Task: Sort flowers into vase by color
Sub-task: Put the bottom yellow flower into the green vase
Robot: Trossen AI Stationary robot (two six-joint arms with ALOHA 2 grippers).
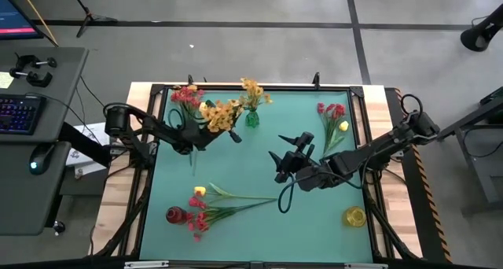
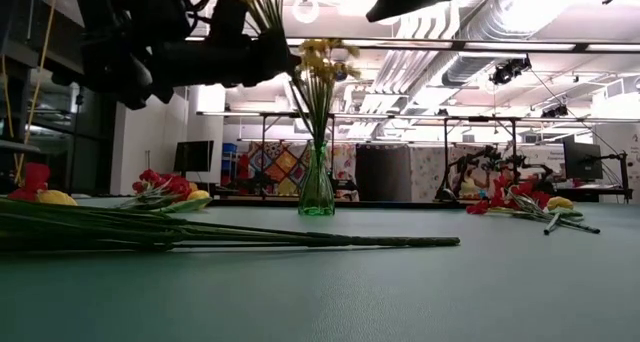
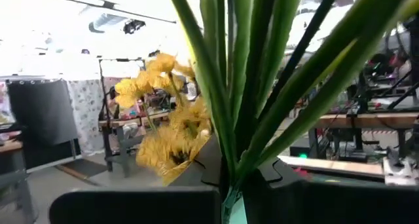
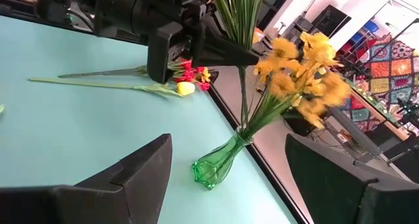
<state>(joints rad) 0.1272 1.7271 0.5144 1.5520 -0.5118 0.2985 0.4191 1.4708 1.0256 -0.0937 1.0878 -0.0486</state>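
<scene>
Held an orange-yellow spray (image 1: pixel 221 113) in the left fingers (image 1: pixel 206 135), pinched tight low on its bundled green stems (image 3: pixel 229 86), blooms fanning out beyond the fingertips and up off the counter (image 1: pixel 251 182). Looked light and springy, judging by the thin stems (artificial, probably plastic over wire), so likely to bend rather than snap, yet apt to swivel in a narrow pinch. Seemed best taken low on the stems, clear of the soft blossoms, which would crush or shed under pressure. Stood just beyond the left fingers a slim green vase (image 4: pixel 216 165), already carrying a matching yellow spray (image 4: pixel 301 70); appeared top-heavy and easy to tip with a sideways nudge from the stems. Hung the right fingers (image 1: pixel 292 155) part open and empty near mid-counter, aimed toward that vase. Lay more flowers (image 1: pixel 208 206) loose on the counter on the near side of the right fingers, with another red-and-yellow bunch (image 1: pixel 334 119) off to their far side. Sat a yellow vase (image 1: pixel 354 216) and a red vase (image 1: pixel 175 215) near the front edge.
</scene>
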